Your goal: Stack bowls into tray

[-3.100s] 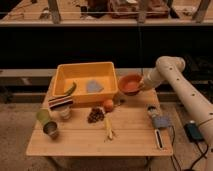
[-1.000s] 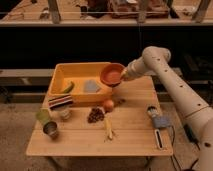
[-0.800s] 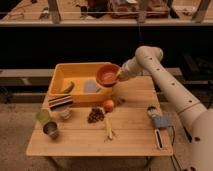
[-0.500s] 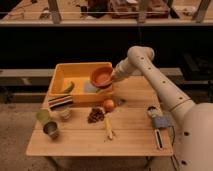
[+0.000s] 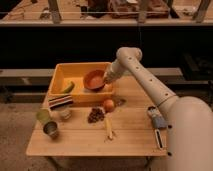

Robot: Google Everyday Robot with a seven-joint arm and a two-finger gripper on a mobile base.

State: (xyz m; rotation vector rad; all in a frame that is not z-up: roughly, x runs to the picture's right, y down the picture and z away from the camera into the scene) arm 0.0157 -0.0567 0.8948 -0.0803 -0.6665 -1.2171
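Bowl over the bin right now: the small round orange-red bowl (image 5: 93, 80) sits tilted above the inside of the large yellow rectangular plastic tray (image 5: 62, 77), toward its right half, rim facing up and toward the camera. The white robot arm (image 5: 145, 82) reaches in from the right, and its tool (image 5: 106, 78) is clamped on the bowl's right edge, just over the tray's right wall. Whether the bowl touches the tray floor cannot be told from here.

Inside the tray, on the left, lies a green curved fruit-like piece (image 5: 67, 88) against the front wall.

On the wooden tabletop (image 5: 130, 137), just in front of the tray, rests a round orange fruit (image 5: 108, 105), with a dark clump of grapes (image 5: 96, 115) beside it on the left. A pale yellow stick-shaped item (image 5: 109, 129) lies nearer the front edge. Over on the left there's a striped flat packet (image 5: 60, 102), a green cup (image 5: 43, 116) and a steel cup (image 5: 50, 129) just in front of it. At the right edge sits a small blue-grey object (image 5: 156, 117).
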